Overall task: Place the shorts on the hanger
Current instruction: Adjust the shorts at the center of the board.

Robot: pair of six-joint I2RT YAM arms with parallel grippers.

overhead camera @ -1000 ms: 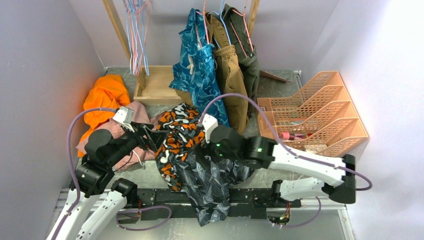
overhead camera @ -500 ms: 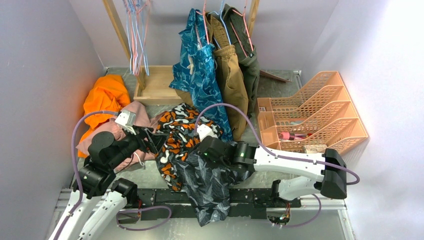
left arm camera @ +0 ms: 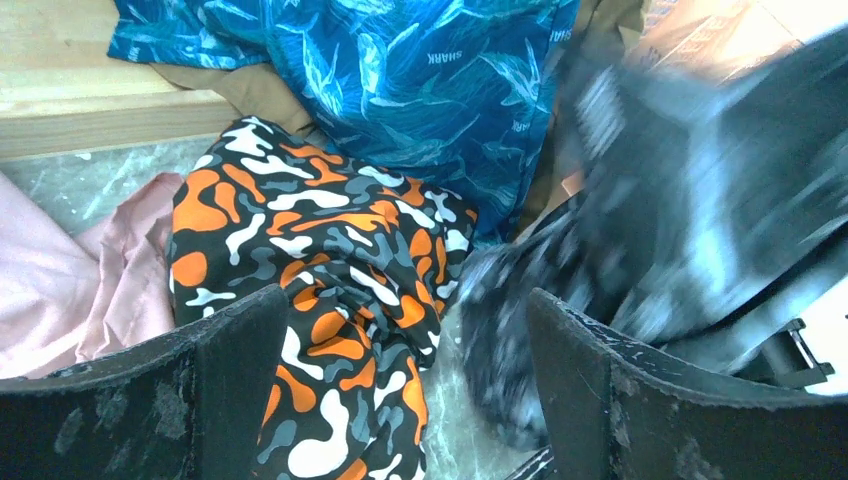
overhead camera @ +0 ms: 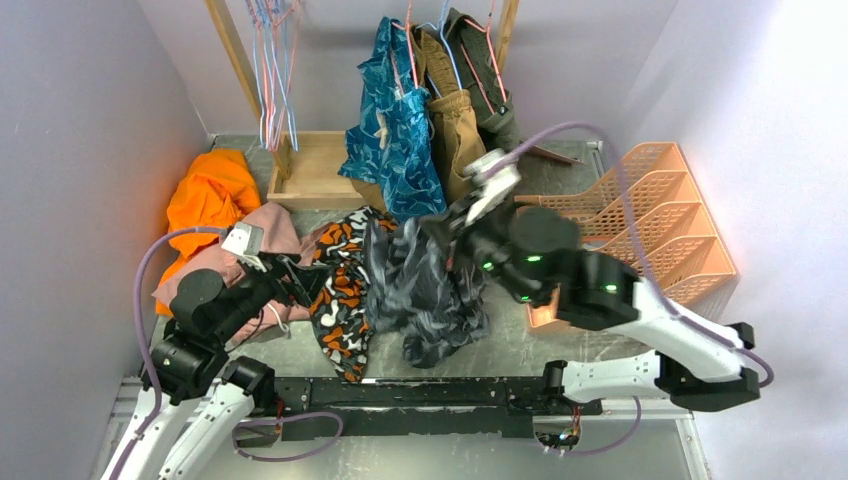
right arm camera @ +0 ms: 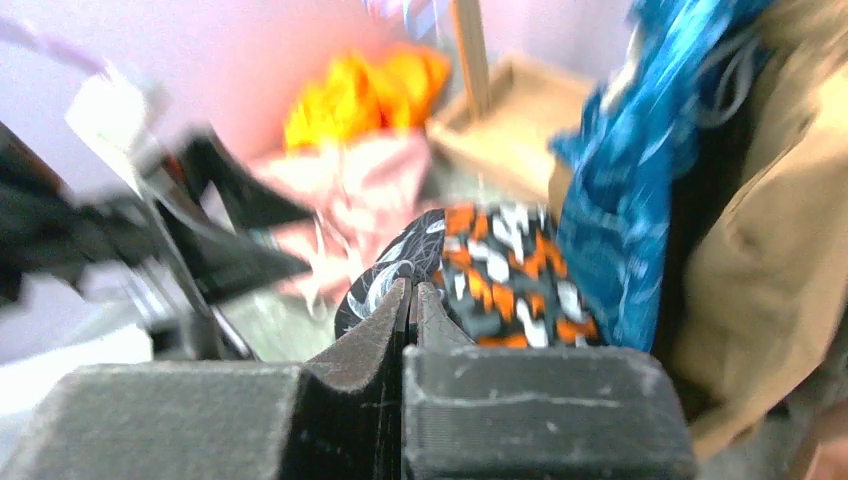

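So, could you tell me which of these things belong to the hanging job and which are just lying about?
Job: the shorts, pinched in the shut right tool; light-blue hanger hanging back left; open left tool.

Lying about: blotchy orange shorts; teal shorts; tan shorts; orange cloth; pink cloth; wooden tray; file rack.

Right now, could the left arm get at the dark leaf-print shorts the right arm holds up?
Probably yes. The left gripper, fingers open, faces the shorts, which hang close by from the shut right gripper; only the orange-blotched shorts lie between.
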